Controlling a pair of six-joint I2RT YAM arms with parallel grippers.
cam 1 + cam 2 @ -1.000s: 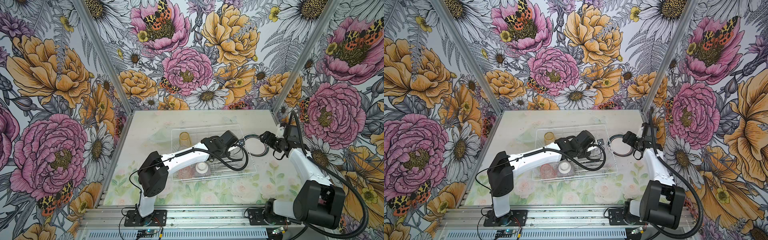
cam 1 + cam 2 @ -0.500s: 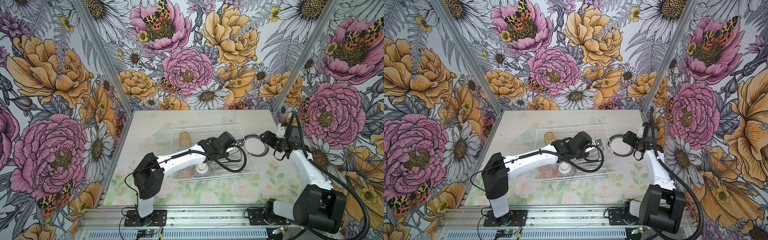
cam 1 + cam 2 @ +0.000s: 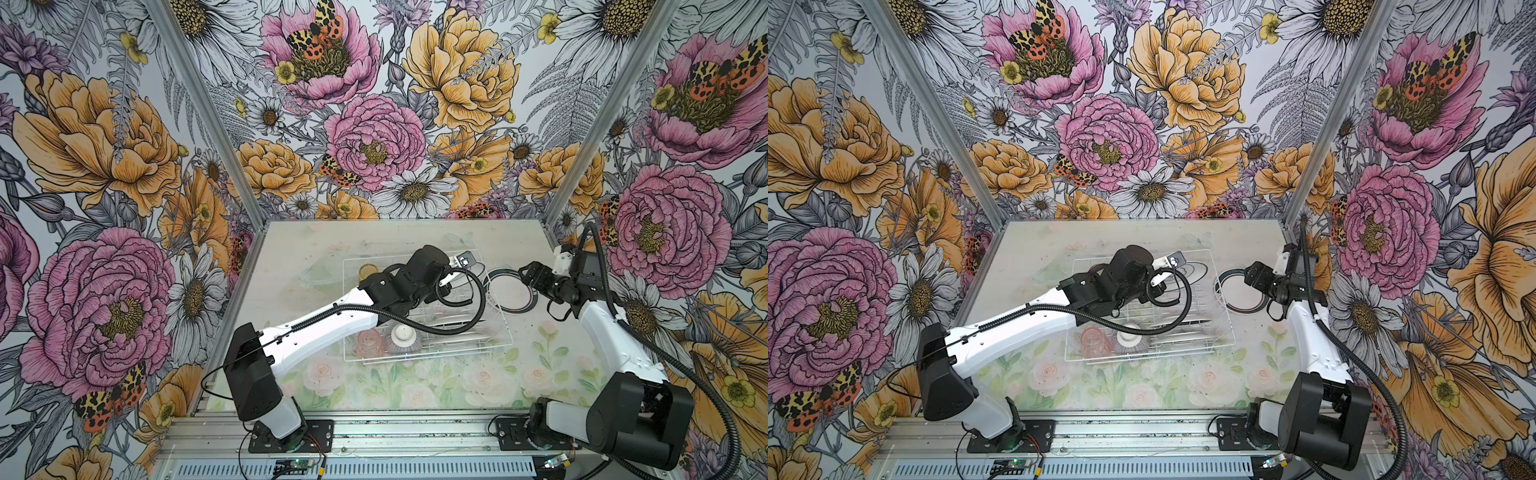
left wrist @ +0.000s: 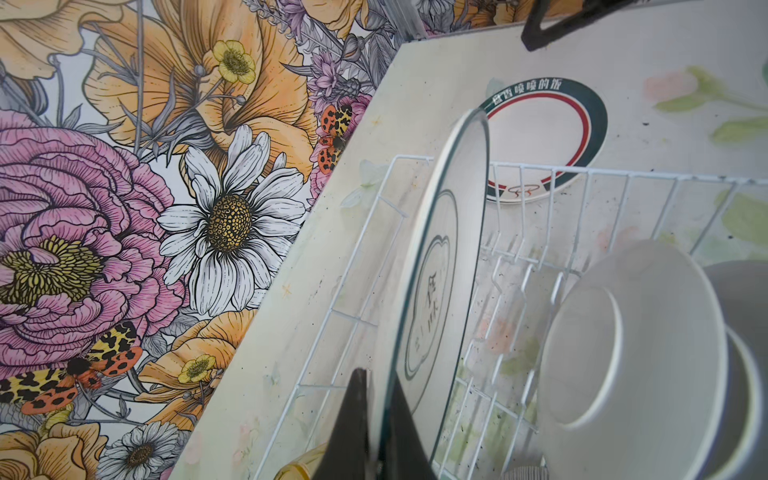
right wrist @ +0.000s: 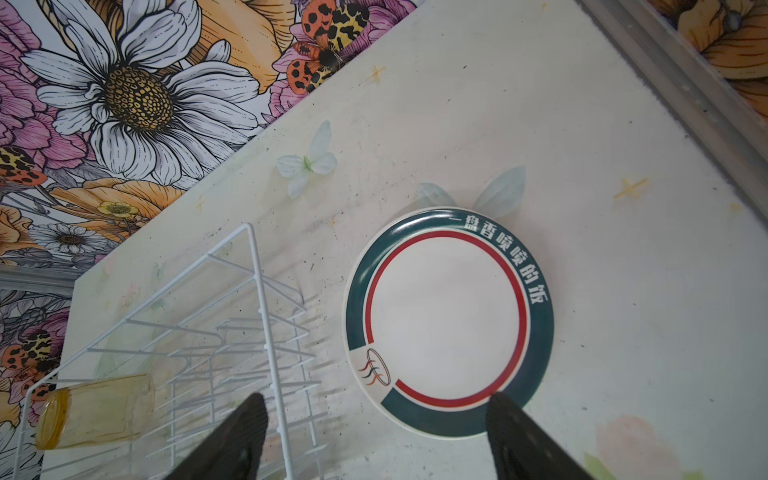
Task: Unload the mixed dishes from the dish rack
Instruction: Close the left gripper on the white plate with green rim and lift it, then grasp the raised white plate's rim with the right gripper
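Note:
The dish rack (image 3: 432, 358) (image 3: 1221, 274), a white wire basket, stands mid-table. My left gripper (image 4: 379, 382) is shut on the rim of a white plate (image 4: 436, 270) lifted up out of the rack. Two more white dishes (image 4: 623, 353) stand in the rack in front of it. At the rack's front lie a pink tumbler (image 3: 368, 343) (image 3: 1094, 340) and the upturned striped bowl (image 3: 403, 336) (image 3: 1129, 338). An amber tumbler (image 3: 366, 271) (image 5: 95, 411) lies at its far left corner. My right gripper (image 5: 374, 399) (image 3: 530, 278) hangs open over the near rim of a dark-rimmed plate (image 5: 449, 320) (image 3: 510, 289) that lies flat on the table.
The rack's right wall (image 5: 257, 316) rises just beside my right gripper's left finger. The left arm and its black cable (image 3: 457, 328) cover much of the rack in both top views. Flowered walls close off the table's back and sides.
My left wrist has risen over the rack. The right arm and the plate on the table have stayed put.

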